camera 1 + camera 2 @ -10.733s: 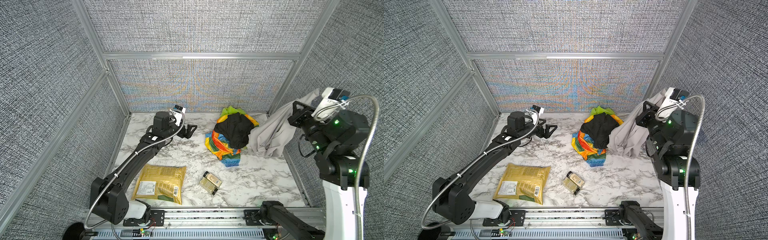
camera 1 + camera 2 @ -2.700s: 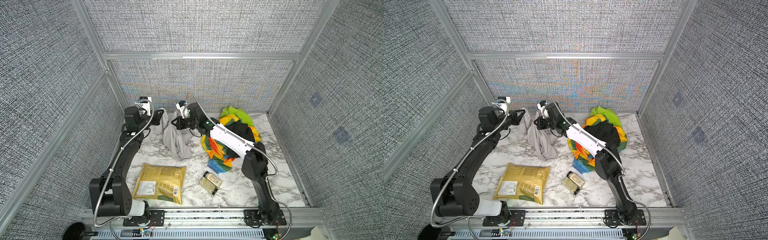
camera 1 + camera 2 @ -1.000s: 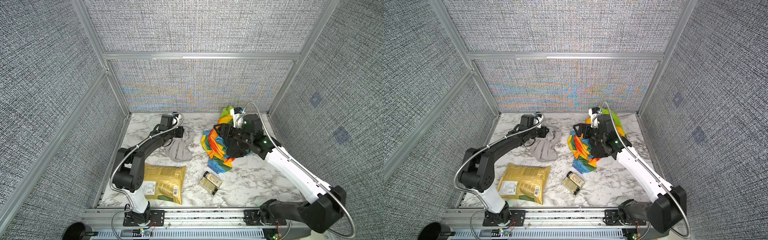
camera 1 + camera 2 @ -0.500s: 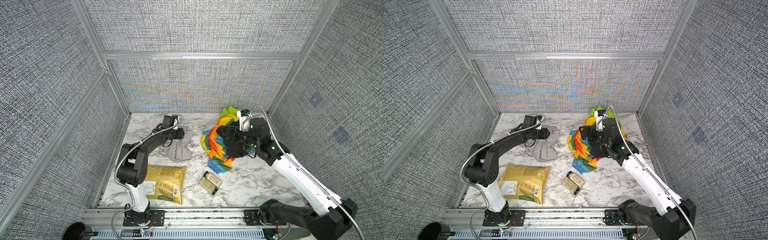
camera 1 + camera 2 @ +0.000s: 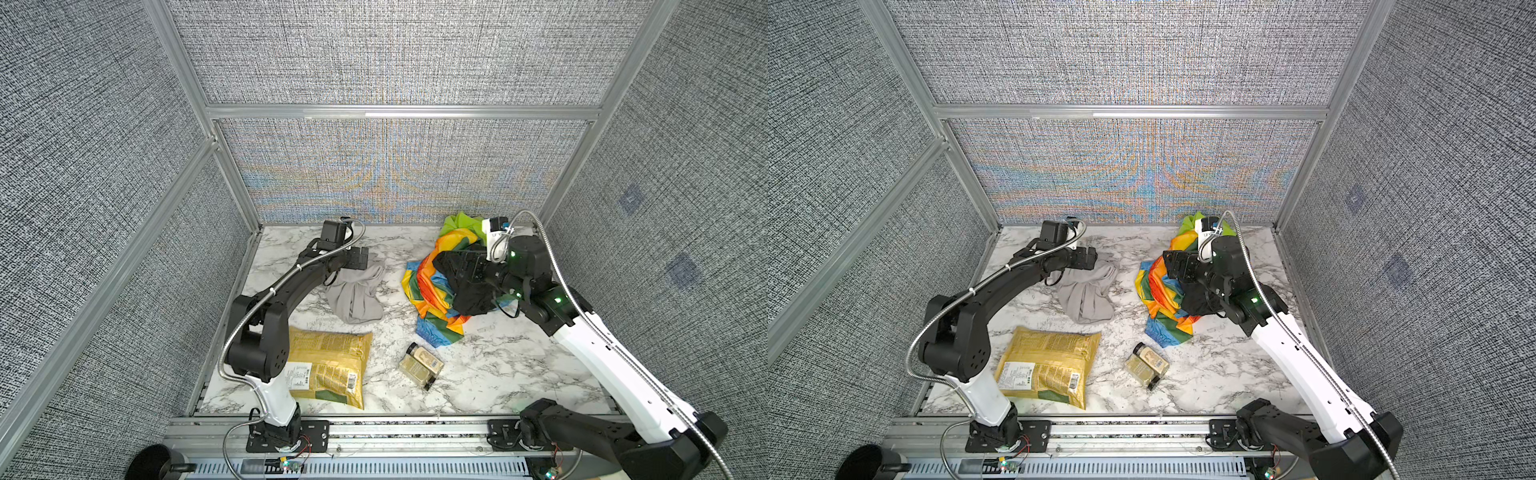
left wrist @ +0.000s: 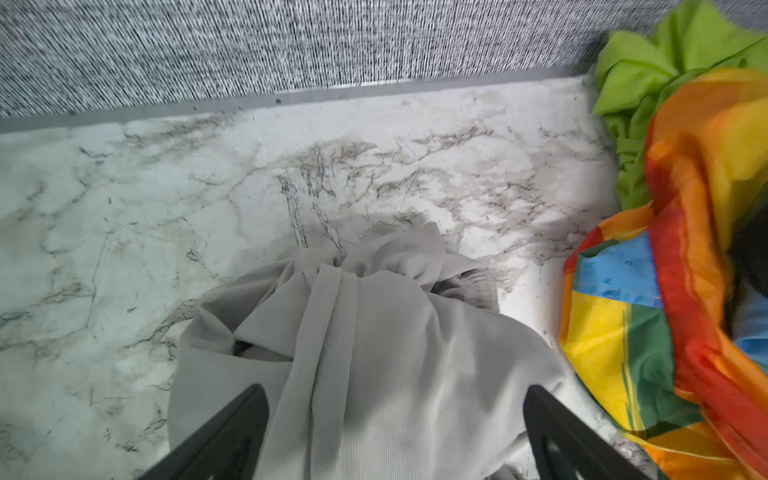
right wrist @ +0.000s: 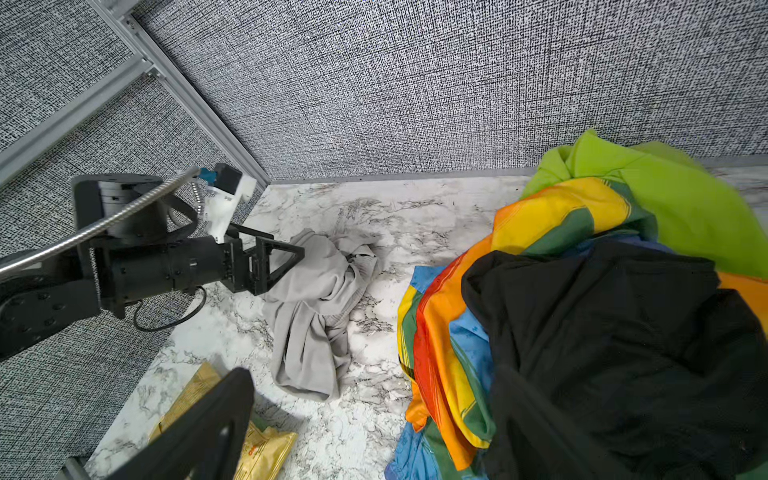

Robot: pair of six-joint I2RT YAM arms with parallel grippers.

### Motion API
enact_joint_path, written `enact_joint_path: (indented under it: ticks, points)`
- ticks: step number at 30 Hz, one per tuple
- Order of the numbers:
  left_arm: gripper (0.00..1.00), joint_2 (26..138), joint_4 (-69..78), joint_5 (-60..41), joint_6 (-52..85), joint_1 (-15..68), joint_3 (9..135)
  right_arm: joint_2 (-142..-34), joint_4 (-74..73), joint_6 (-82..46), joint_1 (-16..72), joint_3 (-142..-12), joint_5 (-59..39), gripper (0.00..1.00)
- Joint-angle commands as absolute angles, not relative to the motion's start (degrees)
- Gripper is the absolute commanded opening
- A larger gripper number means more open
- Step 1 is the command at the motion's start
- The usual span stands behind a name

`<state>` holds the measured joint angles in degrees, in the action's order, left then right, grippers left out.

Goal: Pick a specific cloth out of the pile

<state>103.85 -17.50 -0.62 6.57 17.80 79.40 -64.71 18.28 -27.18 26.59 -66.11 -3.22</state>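
Grey cloth [image 5: 355, 295] is seen on the counter [image 5: 478, 374] under the spread left claw [image 6: 395, 395], right claw [image 5: 1177, 266] spread above the pile [image 5: 434, 291].

A bare lane of the table [image 5: 395, 245] runs near to far between the cloth [image 5: 357, 295] on the left and the pile [image 5: 436, 291] on the right. The far strip along the back wall [image 5: 395, 174] is open left of the pile. Nearer, the yellow bag [image 5: 332, 365] and two small jars [image 5: 422, 365] (lying on their sides) narrow it. The left arm [image 5: 291, 286] spans the left edge.
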Motion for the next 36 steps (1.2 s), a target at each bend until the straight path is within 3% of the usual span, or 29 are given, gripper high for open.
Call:
enact_joint_path:
  ticks: [1, 14, 25, 30, 36]
  points:
    - [0.99, 105.44, -22.94, 1.06, 5.98, 17.88, 81.20, -64.36, 18.60, -26.96, 26.54, -66.45, -3.01, 0.93]
    - [0.99, 113.64, -28.41, -4.79, 6.15, 18.56, 84.99, -63.41, 20.48, -24.96, 26.54, -66.81, -5.19, 0.94]
    - [0.99, 120.65, -25.78, 1.20, 7.91, 16.10, 85.63, -62.01, 21.05, -24.52, 26.55, -65.84, -3.70, 0.94]
    - [0.99, 119.05, -18.72, -4.83, 11.06, 11.39, 82.75, -60.68, 21.70, -23.66, 26.59, -64.83, -2.68, 0.94]
    - [0.99, 107.03, -5.32, -12.20, 11.72, 10.77, 74.53, -58.69, 21.17, -22.52, 26.55, -61.66, -2.87, 0.94]
